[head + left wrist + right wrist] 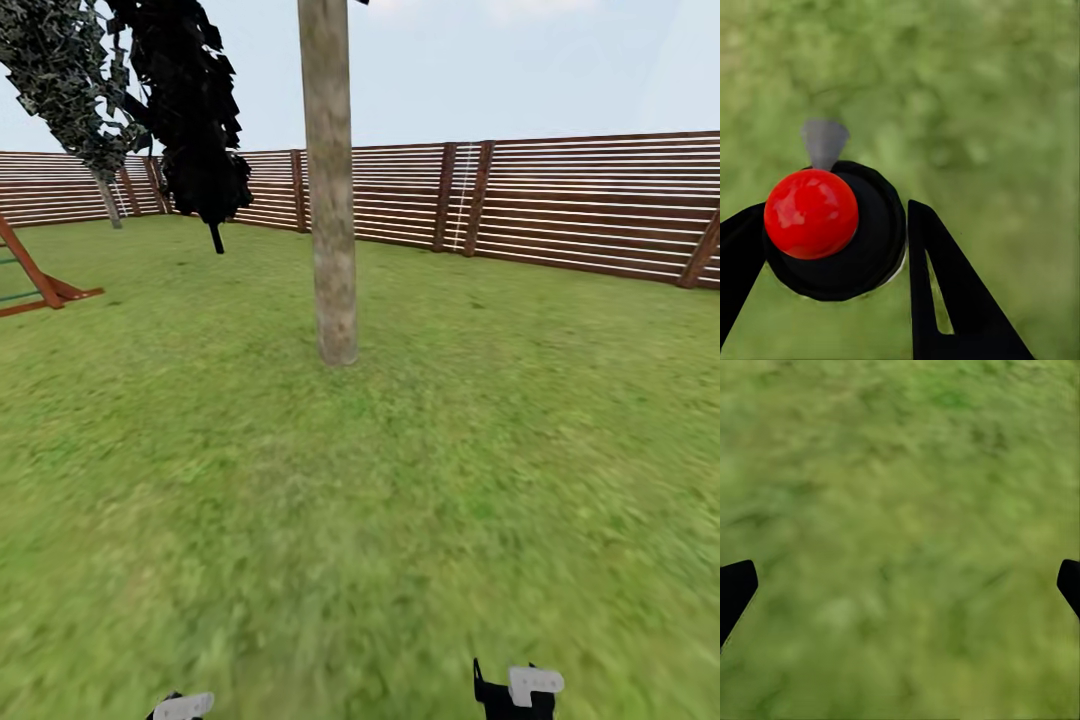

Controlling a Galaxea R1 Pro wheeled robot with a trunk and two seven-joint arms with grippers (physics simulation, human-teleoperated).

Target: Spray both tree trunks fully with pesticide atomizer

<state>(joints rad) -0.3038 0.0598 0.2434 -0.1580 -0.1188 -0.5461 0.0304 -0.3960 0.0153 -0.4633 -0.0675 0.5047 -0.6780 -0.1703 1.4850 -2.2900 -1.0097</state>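
In the left wrist view the pesticide atomizer shows from above: a glossy red top on a dark round body, with a pale grey trigger head. My left gripper is shut on it, a black finger on either side. My right gripper is open over bare grass with nothing between its tips. In the head view a thick pale grey-beige tree trunk rises from the lawn straight ahead, a few metres off. A second tree with mottled foliage stands far left by the fence. Both wrists peek in at the bottom edge.
Green lawn stretches all around. A red-brown slat fence closes the back and right. A dark, almost black mass of foliage hangs left of the near trunk. A red wooden play frame stands at the left edge.
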